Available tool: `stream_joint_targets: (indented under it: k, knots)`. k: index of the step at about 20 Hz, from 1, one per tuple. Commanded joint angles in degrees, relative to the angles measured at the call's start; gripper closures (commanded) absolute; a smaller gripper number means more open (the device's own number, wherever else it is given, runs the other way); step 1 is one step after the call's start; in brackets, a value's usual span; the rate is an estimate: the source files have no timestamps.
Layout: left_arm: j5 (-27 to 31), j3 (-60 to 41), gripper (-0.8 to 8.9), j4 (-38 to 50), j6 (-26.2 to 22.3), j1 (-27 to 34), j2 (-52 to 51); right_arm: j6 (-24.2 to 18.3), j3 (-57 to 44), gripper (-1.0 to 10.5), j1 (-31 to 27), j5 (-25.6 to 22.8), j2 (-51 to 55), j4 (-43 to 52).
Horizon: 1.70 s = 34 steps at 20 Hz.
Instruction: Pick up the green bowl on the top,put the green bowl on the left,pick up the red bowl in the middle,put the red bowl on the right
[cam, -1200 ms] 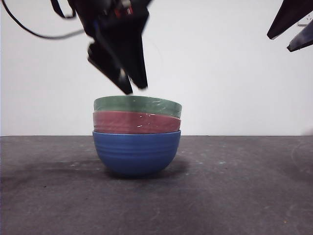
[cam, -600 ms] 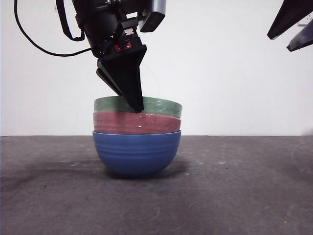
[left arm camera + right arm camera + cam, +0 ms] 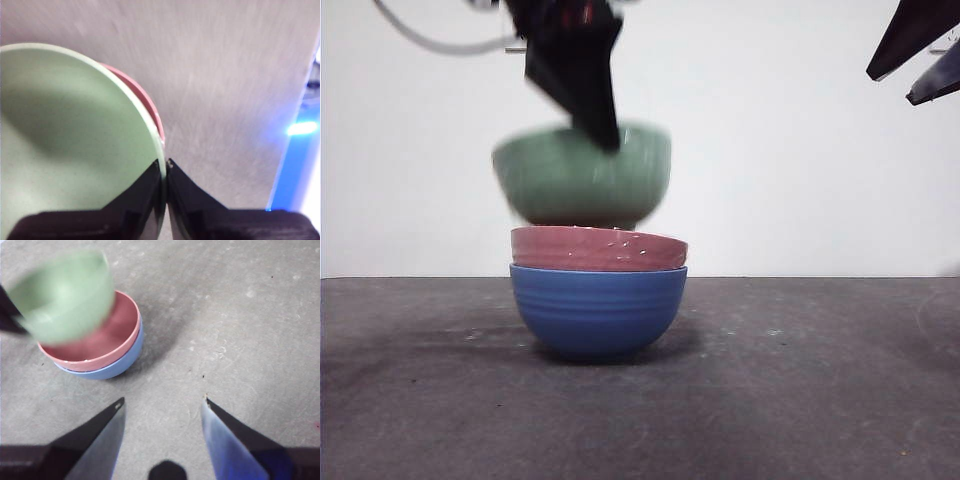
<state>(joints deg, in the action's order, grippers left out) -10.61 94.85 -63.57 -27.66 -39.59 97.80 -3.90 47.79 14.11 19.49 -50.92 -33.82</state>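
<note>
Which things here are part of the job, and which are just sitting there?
In the job:
- green bowl, lifted clear of the stack, rim pinched by the left pincer
- red bowl, nested in the blue one, next to move
- right pincer, open, waiting off to the side

Not in the job:
- blue bowl, bottom of the stack
- table

Place: a robot test bench in a lab, not a home.
Surface: a dark grey, scuffed matte tabletop (image 3: 800, 400), with only stacked bowls on it.
Backdrop: a plain white wall (image 3: 790, 170) at the far edge.
Equipment: a black robot arm with a loose black cable (image 3: 440, 42) overhead.
</note>
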Motion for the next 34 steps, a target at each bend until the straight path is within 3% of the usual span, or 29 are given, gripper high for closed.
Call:
stream_joint_targets:
  k: [1,7,10,16,24,27,34]
  knots:
    - [0.2,7.9,8.23,-5.5,4.3,-0.2,-0.6,-0.3,0.2,7.0,-0.1,-0.1,-0.1,0.3]
    - [12.1,9.0,8.22,-15.0,12.0,0.7,-11.2,-0.5,0.2,7.0,-0.1,-0.4,-0.1,0.3]
    - [13.0,1.1,8.23,-10.2,15.9,1.9,-18.5,-0.5,0.2,7.0,-0.1,-0.3,-0.1,0.3]
    - [21.2,-23.9,8.23,2.8,25.7,1.9,-28.2,-0.5,0.2,7.0,-0.1,-0.3,-0.1,0.3]
    - [20.4,-46.0,8.23,24.2,29.6,1.7,-26.4,0.0,0.2,7.0,-0.1,-0.3,-0.1,0.5]
    - [15.9,-48.6,8.23,27.7,29.6,1.6,-26.0,1.4,0.2,7.0,-0.1,-0.3,-0.1,2.0]
    - [14.6,-50.7,8.22,29.7,29.6,0.9,-26.0,1.5,0.2,7.0,-0.1,-0.3,-0.2,3.4]
